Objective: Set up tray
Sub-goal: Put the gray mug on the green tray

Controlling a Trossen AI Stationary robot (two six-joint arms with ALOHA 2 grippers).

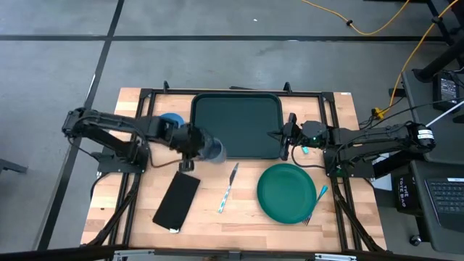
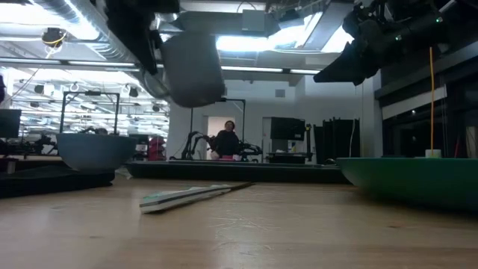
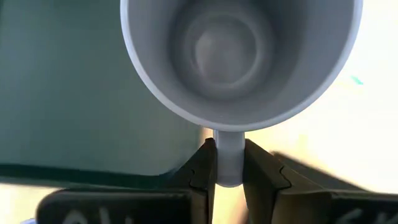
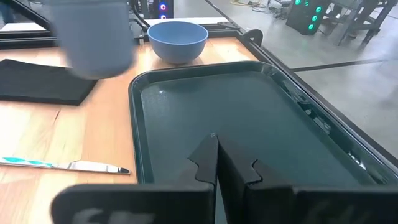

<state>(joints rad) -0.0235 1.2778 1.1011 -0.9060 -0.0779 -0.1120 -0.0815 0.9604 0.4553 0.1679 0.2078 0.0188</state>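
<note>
left hand (image 3: 229, 163) clamped on grey mug (image 1: 211, 149) handle, lifted off desk (image 1: 138, 217) | tray (image 1: 236, 125) at desk's back centre, just right of mug, long axis left-right | left arm nearer | right hand (image 4: 217, 155) clenched, empty, over tray's right edge

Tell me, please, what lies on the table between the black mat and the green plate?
In the high view, a knife lies on the wood between the black mat and the green plate, touching neither.
</note>
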